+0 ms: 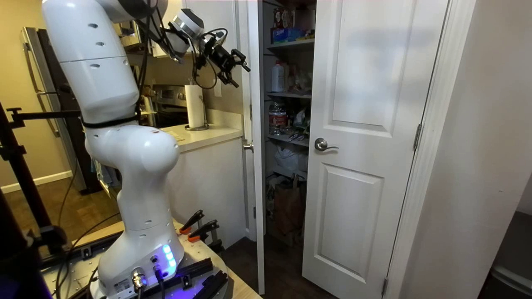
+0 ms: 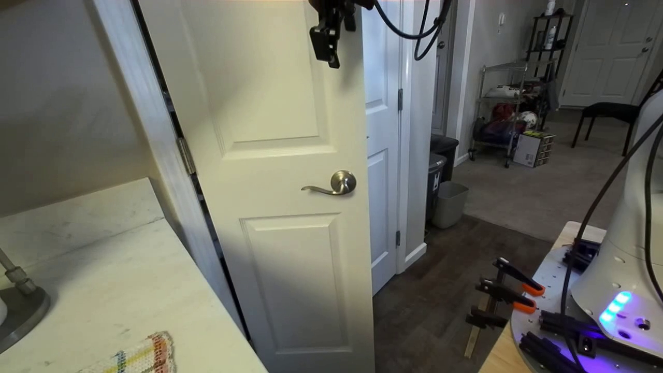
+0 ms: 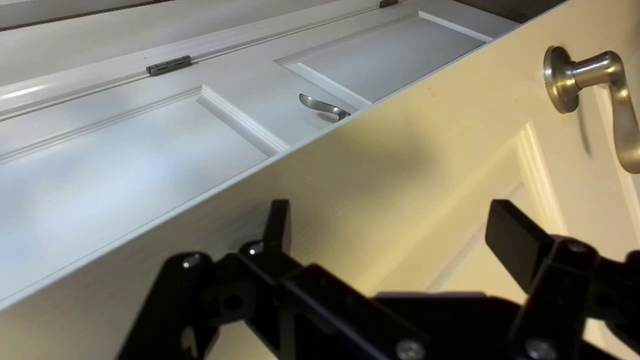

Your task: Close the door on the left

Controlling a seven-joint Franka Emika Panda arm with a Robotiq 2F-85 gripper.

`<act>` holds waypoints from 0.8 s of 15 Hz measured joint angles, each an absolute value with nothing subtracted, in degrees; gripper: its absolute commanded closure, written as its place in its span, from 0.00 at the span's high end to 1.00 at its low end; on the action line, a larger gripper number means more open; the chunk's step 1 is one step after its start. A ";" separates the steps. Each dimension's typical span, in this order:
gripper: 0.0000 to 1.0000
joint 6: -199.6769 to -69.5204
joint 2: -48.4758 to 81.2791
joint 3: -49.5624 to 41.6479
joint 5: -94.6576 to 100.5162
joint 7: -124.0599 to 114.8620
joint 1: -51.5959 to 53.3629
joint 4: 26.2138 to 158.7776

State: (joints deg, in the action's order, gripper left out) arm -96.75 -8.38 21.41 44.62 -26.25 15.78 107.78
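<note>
At 9 o'clock from the matching leaf [image 1: 368,147] in an exterior view, L door [image 1: 258,178] stands ajar, so I'm prob. at pre-push: gripper [image 3: 387,232] spread, empty, by its face (contact unclear), next shd be a shove to approx. 3 o'clock.

We see the tall white panelled door leaf [image 2: 274,186] standing open and upright, left of centre in an exterior view, with a curved silver lever handle [image 2: 342,183] near its right edge.
</note>
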 measured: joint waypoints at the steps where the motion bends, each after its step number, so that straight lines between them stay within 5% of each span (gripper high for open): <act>1: 1.00 -97.13 -7.89 20.82 45.30 -26.25 15.60 107.46; 12: 1.00 -99.19 1.80 16.21 50.10 -26.25 14.29 98.04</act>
